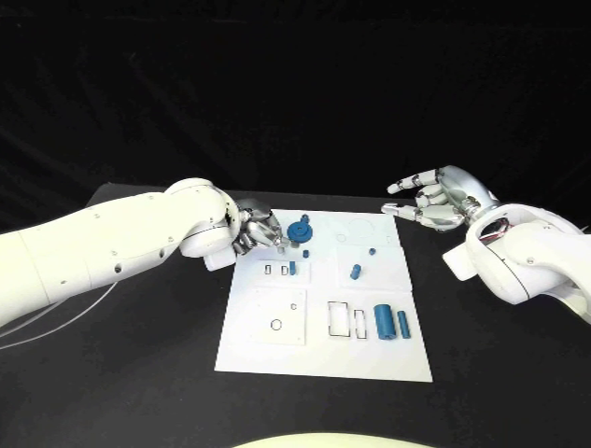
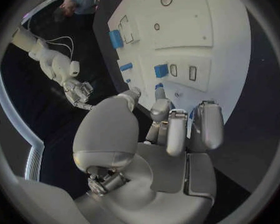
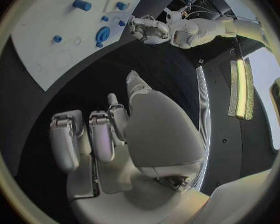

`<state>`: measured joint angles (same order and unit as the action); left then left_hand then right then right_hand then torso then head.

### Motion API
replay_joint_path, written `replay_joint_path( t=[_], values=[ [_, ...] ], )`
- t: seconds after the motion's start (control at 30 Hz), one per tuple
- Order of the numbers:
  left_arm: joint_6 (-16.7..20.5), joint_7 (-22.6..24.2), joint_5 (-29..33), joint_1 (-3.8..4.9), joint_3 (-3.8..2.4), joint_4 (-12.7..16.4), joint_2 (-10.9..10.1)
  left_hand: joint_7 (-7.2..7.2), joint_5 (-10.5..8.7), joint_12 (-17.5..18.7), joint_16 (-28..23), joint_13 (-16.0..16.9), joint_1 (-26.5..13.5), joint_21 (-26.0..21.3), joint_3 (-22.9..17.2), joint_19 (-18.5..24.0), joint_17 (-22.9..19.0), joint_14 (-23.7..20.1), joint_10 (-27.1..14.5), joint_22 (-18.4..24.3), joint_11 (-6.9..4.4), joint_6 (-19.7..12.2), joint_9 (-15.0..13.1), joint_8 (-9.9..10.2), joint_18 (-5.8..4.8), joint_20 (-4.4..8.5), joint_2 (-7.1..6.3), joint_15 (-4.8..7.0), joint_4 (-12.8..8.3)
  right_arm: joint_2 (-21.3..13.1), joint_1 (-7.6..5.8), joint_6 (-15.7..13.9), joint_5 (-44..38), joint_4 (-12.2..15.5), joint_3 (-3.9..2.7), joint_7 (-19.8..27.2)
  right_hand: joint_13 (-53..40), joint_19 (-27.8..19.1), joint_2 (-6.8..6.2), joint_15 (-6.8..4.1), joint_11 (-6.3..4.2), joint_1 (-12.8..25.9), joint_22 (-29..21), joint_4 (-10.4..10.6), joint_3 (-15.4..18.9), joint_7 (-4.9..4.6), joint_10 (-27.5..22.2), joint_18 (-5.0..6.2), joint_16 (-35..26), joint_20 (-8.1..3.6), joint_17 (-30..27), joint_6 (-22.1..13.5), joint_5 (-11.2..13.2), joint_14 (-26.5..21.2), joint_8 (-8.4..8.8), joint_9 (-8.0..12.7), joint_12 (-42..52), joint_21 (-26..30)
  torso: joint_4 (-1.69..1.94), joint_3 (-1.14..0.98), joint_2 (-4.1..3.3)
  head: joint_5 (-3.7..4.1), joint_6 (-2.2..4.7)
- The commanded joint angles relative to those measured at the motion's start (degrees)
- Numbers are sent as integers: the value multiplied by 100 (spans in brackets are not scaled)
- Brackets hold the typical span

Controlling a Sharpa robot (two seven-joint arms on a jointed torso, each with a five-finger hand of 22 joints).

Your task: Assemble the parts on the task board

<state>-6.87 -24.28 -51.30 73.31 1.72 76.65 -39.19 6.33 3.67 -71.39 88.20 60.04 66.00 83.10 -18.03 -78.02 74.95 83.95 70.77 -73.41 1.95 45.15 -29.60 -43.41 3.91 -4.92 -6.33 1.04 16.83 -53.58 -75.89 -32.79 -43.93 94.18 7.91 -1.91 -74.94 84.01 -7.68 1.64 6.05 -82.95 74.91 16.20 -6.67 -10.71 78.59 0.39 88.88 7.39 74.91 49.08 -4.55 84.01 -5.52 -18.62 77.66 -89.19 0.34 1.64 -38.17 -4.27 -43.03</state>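
Your left arm comes in low from the side with the left hand [image 1: 259, 230] turned palm-down, fingers curled inward and close together, nothing visibly pinched in them. Your right hand [image 1: 437, 201] is raised off to the other side, palm facing in, fingers loosely bent and spread apart, holding nothing.

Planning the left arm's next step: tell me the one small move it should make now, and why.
Probably ease the left hand a touch further toward the small blue peg in front of the round blue gear and close its fingers on it. That hand sits at the white board's far left edge right beside the gear, holding nothing, while the right hand hangs open off the board's far right corner.
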Motion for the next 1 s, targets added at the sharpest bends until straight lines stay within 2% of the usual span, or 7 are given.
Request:
replay_joint_path(
  t=[0.03,0.3,0.6,0.8,1.0],
  values=[
    [-485,-400,-442,63,36,-99,119,-20,-28,-18,22,0,-99,24,63,-50,1260,507,-11,-9,8,-10,-14,-8,-35,-1,-5,32,0,-3,-3,115,51,-29,-2,27,-374,549,44,-24,-30,32,1445,10,-26,8,18,-14,-9,-3,1135,48,-38,508,-35,-6,25,6,-3,5,-8,3,-14],
    [-677,-488,-644,153,128,-349,373,-22,-26,-1,18,-18,-234,36,146,-53,1253,502,-48,-31,8,-10,-50,-13,-38,-2,17,30,0,-5,-4,118,35,-72,-1,-24,-371,548,34,-27,-33,52,1443,16,-15,10,18,-14,-10,-7,1132,47,-68,507,-42,-4,24,9,-5,2,-7,-7,-49],
    [-875,-539,-744,171,181,-498,583,-19,-24,51,4,-82,-365,40,233,-42,1231,491,-120,-35,13,-29,-85,-11,-38,-7,67,26,1,22,-4,120,32,-116,-1,-56,-373,545,33,-28,-34,60,1440,19,-13,11,21,-12,-11,-9,1130,48,-81,506,-45,-3,27,13,-8,2,-16,-14,-85],
    [-878,-547,-711,172,202,-550,669,-19,-21,76,3,-119,-379,39,243,-38,1231,490,-148,-32,13,-30,-91,-12,-37,-7,78,25,0,37,-4,124,30,-140,-1,-71,-373,545,33,-28,-34,60,1440,19,-13,11,21,-12,-11,-9,1130,48,-81,506,-45,-3,27,13,-9,8,-14,7,-119],
    [-903,-553,-699,171,225,-577,723,-20,-18,78,9,-119,-379,40,243,-39,1239,493,-150,-36,13,-30,-95,-13,-38,-8,91,24,-3,55,-3,131,29,-162,0,-83,-370,543,34,-29,-36,67,1437,21,-11,12,19,-11,-14,-10,1122,49,-94,504,-48,-3,25,17,-4,4,-11,5,-141]
  ],
)
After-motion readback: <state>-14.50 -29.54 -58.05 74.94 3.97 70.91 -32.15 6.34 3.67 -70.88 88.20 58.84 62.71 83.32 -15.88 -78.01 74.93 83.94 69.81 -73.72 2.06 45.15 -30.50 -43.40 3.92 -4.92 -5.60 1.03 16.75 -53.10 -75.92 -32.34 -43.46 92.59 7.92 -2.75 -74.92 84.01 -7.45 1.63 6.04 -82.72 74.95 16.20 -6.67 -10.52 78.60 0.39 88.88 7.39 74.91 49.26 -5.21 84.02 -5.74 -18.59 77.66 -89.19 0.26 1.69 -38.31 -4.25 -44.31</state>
